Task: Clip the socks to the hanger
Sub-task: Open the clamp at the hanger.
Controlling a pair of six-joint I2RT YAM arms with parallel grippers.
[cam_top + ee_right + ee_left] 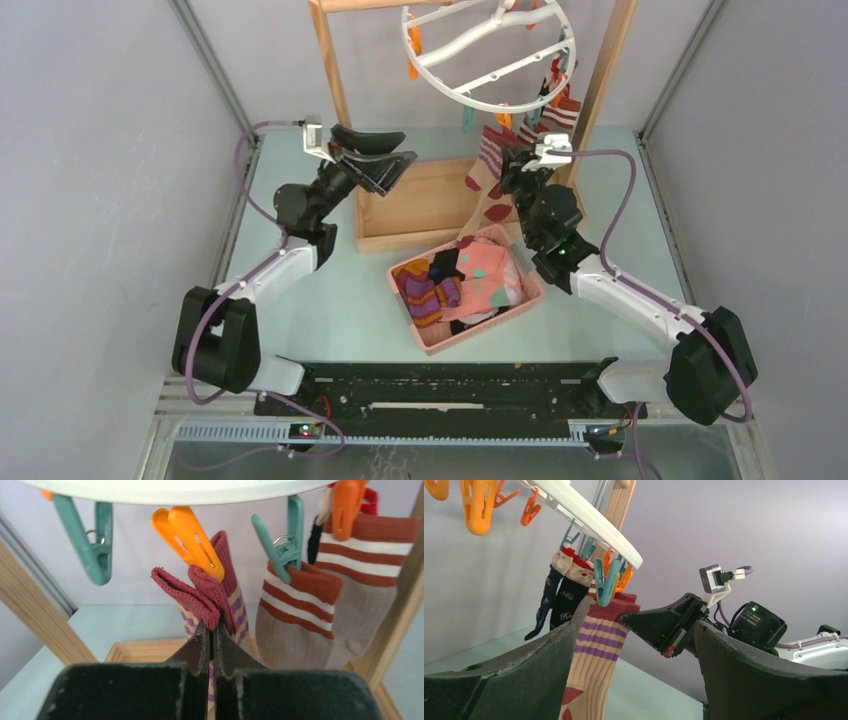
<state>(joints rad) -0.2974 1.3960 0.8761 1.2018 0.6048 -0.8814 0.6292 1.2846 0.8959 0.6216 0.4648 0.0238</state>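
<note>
The socks [470,275] lay partly in the pink basket [432,343] on the counter [340,310]. Others hung from the hanger [175,491]. One striped sock [220,595], cream and purple with a maroon cuff, was held up just under the rim.

Risks noted:
- The orange clip [190,537] lay against the cuff. It could not be determined whether its jaws had closed on the fabric or only rested beside it. In my judgement, a release before the clip had bitten would have dropped the striped sock to the wooden rack [35,605] base or the counter.
- The cuff was bunched into two folds. A clip catching only one fold would probably have held weakly and slipped.
- The hanger appeared to hang freely. A downward pull through the striped sock could have tilted the ring and disturbed the maroon-and-white pair [295,615] clipped just beside it.
- In the left wrist view the right arm sat close behind the cuff. Any approach to the clip by the left arm carried a risk of contact between the two.

Position relative to the fingers:
- The right fingers [196,647] were pressed flat together on the striped sock just below its cuff. The cuff stood above the fingertips, and the leg hung below them out of that view.
- The left fingers [514,667] were spread wide and held nothing. The striped sock appeared between them in their own camera but lay beyond them, not touching.
</note>
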